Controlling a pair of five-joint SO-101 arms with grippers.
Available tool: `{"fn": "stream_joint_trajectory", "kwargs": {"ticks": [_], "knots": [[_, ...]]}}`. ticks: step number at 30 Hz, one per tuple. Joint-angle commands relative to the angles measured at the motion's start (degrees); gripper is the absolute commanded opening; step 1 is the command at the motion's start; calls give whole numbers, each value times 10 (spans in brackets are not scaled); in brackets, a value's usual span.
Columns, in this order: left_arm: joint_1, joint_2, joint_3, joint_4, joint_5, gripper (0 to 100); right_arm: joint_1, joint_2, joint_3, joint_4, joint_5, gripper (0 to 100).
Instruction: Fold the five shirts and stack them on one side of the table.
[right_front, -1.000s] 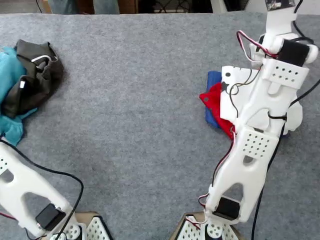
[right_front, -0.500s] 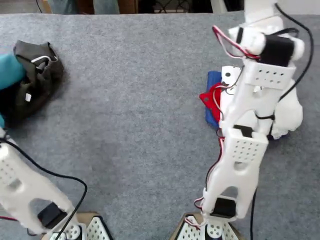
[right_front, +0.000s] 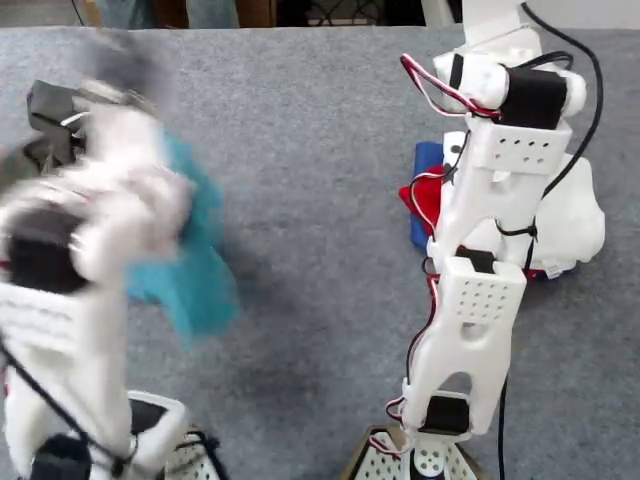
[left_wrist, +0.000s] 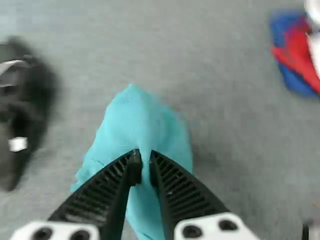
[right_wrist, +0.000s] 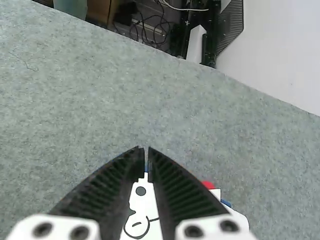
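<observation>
Laying the crumpled teal cotton shirt (right_front: 195, 275) flat before folding looks wise. High view: it hangs lifted, well apart from the folded red-blue-white shirt stack (right_front: 425, 205). Left wrist: left gripper (left_wrist: 141, 162) pinches its bunched top, cloth draping beyond the jaws. Right wrist: right gripper (right_wrist: 146, 160) closed, empty, stack just beneath the jaws.

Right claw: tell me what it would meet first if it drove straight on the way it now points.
Most likely the bare grey table cover just beyond the tips of the right claw. Nothing else shows in that line. Depth is hard to judge.
</observation>
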Motion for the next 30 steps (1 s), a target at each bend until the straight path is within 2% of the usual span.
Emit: {"fn": "stream_joint_trajectory", "kwargs": {"ticks": [1,4,6,10,14,17,20,24,30], "knots": [[83,-39,165,-36,-25,90,-7,-33,-11,2,-4,29],[52,-40,246,-66,-11,251,-8,-32,-7,2,-4,29],[20,-45,250,-69,10,300,-9,-34,16,2,-4,30],[-78,-45,174,-40,17,292,-19,-36,89,2,-4,53],[-241,-39,117,-24,16,292,-49,-58,175,3,-4,151],[-344,-29,153,-55,18,292,-98,-104,285,3,-4,201],[-399,4,238,-104,20,292,-165,-156,432,2,-4,209],[-376,67,337,-146,20,292,-233,-214,633,1,-4,209],[-242,127,385,-156,26,292,-220,-309,766,-2,-4,209]]}}
